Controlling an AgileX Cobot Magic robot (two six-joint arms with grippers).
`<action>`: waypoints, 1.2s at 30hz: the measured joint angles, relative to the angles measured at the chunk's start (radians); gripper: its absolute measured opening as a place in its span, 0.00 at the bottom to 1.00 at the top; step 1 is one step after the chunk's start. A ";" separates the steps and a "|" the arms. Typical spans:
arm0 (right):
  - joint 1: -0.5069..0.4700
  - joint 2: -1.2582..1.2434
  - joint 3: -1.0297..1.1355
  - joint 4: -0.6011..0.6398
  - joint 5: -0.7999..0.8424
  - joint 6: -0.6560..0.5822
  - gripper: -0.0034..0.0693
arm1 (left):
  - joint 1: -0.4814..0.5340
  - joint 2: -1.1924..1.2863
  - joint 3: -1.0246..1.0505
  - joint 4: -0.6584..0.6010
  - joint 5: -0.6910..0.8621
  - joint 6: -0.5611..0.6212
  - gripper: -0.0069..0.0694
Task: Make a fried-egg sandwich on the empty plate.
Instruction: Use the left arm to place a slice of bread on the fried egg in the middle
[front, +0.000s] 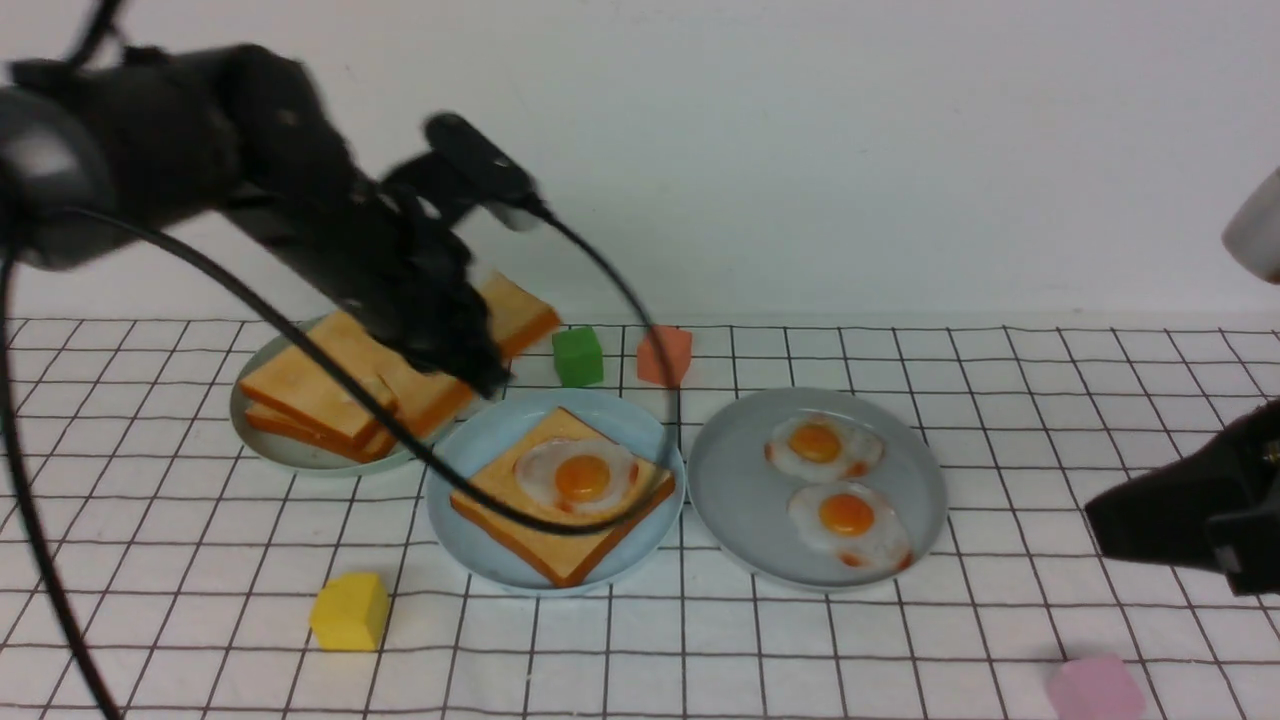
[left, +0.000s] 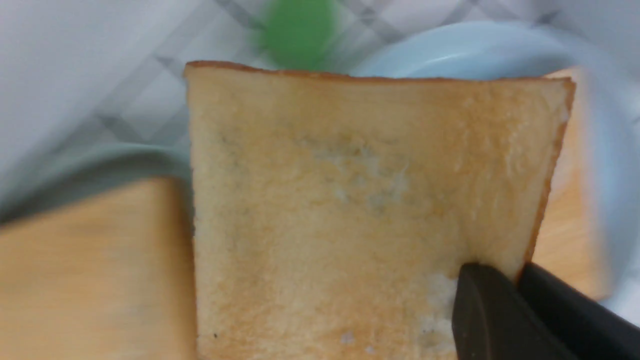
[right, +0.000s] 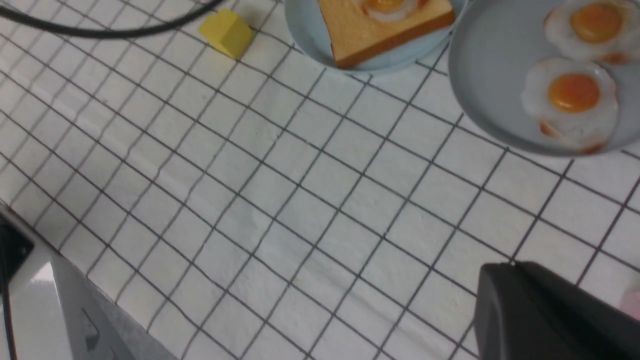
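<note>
clamped narrow with the left gripper (front: 470, 365) on one corner of a toast slice (left: 350, 200), at the toast pile (front: 300, 385) far left. on the sky-blue plate (front: 470, 560), centre — a base toast (front: 545, 545) topped with a fried egg (front: 578, 476). right gripper (front: 1180, 520) high at right — narrow.
</note>
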 joint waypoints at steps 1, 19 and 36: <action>0.000 0.000 0.000 -0.006 0.005 0.000 0.10 | -0.037 0.003 0.000 0.021 0.005 -0.095 0.11; 0.000 -0.094 0.000 -0.037 0.016 -0.003 0.11 | -0.282 0.145 0.004 0.418 -0.027 -0.619 0.11; 0.000 -0.094 0.061 -0.037 0.014 -0.003 0.12 | -0.282 0.154 0.004 0.422 -0.079 -0.678 0.28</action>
